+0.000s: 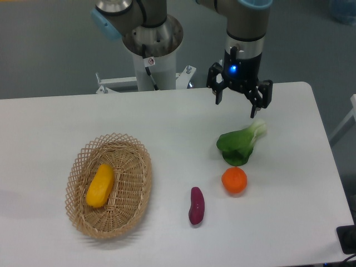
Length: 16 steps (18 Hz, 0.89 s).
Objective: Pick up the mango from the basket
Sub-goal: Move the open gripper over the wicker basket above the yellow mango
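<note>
On the table, one basket (pixel 78 167) holding one mango (pixel 100 185); well apart, above the table, one gripper (pixel 238 105), fingers spread, empty.

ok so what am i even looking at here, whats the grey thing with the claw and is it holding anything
That is a robot arm, seen by one fixed camera looking down at a white table. Its claw is a two-finger gripper, open and empty, hovering above the leafy green vegetable. On the table are also a round orange fruit, a purple sweet potato and a wicker basket with a yellow mango lying inside. Nothing is held.
</note>
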Each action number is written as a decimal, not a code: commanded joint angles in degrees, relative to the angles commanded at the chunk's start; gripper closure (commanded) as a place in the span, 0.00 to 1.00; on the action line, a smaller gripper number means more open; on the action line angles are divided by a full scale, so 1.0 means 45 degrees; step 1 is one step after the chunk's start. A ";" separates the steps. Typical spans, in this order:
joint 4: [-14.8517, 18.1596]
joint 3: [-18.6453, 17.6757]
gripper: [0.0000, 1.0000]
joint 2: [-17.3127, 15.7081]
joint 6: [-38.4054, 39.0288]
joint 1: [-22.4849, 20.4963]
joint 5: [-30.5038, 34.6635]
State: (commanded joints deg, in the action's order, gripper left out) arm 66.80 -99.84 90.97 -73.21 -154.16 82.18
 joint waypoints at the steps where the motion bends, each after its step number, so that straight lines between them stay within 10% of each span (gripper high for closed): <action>1: -0.0096 -0.0039 0.00 -0.0019 0.0000 0.0019 0.0039; 8: -0.0078 -0.0409 0.00 -0.0195 0.0058 0.0097 -0.0136; 16: -0.0527 -0.0781 0.00 -0.0040 0.4293 0.1541 -0.0175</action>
State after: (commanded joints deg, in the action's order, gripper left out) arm 64.43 -103.36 90.79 -53.90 -147.23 81.39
